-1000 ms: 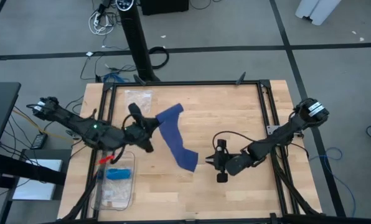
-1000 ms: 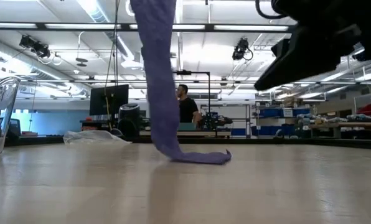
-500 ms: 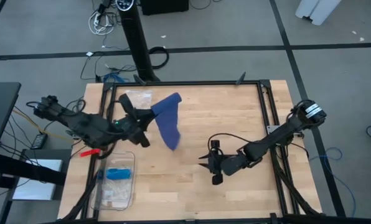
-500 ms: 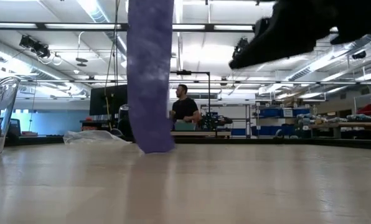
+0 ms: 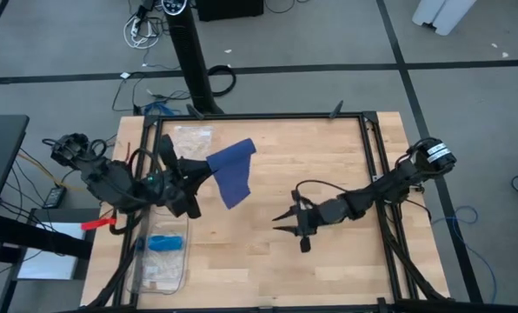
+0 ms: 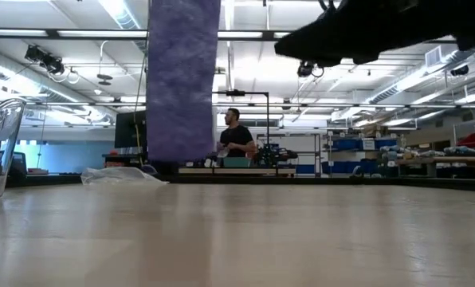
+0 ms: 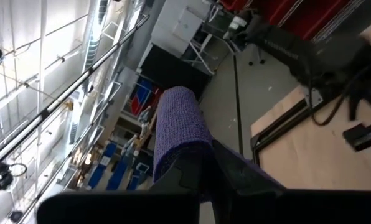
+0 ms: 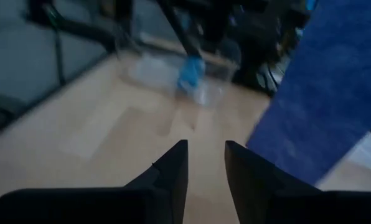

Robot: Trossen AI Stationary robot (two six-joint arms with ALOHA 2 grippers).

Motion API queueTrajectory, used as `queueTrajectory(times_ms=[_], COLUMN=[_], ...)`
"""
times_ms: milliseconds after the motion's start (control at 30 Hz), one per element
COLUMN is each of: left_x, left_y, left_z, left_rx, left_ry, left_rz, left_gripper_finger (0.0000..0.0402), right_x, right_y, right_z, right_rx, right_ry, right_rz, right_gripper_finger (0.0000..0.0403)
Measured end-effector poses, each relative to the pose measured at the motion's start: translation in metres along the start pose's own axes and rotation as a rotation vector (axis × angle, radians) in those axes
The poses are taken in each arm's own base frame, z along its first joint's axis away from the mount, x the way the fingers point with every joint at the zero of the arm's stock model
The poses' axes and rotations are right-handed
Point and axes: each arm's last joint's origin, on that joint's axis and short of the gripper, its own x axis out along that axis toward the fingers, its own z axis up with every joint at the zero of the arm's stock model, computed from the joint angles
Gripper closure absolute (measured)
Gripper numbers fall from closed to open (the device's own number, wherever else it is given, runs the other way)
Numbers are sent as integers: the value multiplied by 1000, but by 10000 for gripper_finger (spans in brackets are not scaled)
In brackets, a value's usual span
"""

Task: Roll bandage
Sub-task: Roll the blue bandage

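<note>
A: Item one, the bandage (image 5: 232,172)?
B: Dark navy fabric strip, unrolled, hanging in the air over the left half of the wooden table (image 5: 328,156). The low view shows its lower edge (image 6: 182,80) clear of the tabletop, with background visible beneath it.

A: Held by what?
B: Left gripper (image 5: 196,170), clamped on the strip's upper end. In the left wrist view the fabric (image 7: 179,134) drapes over and between that arm's dark fingers (image 7: 198,171).

A: Item two, the right gripper (image 5: 287,222)?
B: Positioned over the table's middle, to the right of the hanging strip and apart from it, pointing toward the left side. Its fingers (image 8: 173,171) stand slightly parted, a narrow gap between them, nothing held. The strip (image 8: 325,106) fills one side of the right wrist view just beyond the fingertips.

A: Other stock on the table?
B: A clear plastic container (image 5: 161,252) at the front left corner, holding a light-blue item (image 5: 163,242). A clear plastic bag (image 5: 192,137) lies flat near the back left, behind the left gripper. In the low view a clear container's edge (image 6: 0,147) shows at far left and crumpled clear plastic (image 6: 122,175) lies on the far tabletop.

A: Beyond the table?
B: A person (image 6: 236,137) in a dark shirt stands in the room behind, among shelving.
</note>
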Motion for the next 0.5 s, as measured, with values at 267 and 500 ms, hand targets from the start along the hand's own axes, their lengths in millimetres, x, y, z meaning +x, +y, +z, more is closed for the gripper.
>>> queueTrajectory(times_ms=[267, 500], left_x=[-5, -6], left_y=[5, 2], left_z=[18, 30], left_rx=[-16, -8], left_ry=[-40, -66], left_rz=[-16, -30], left_gripper_finger=[385, 385], right_x=[-6, -3], right_y=[-37, -57], right_z=[-26, -29], right_rx=[200, 245], right_ry=[-33, -45], right_rz=[-54, 2], right_gripper_finger=[309, 285])
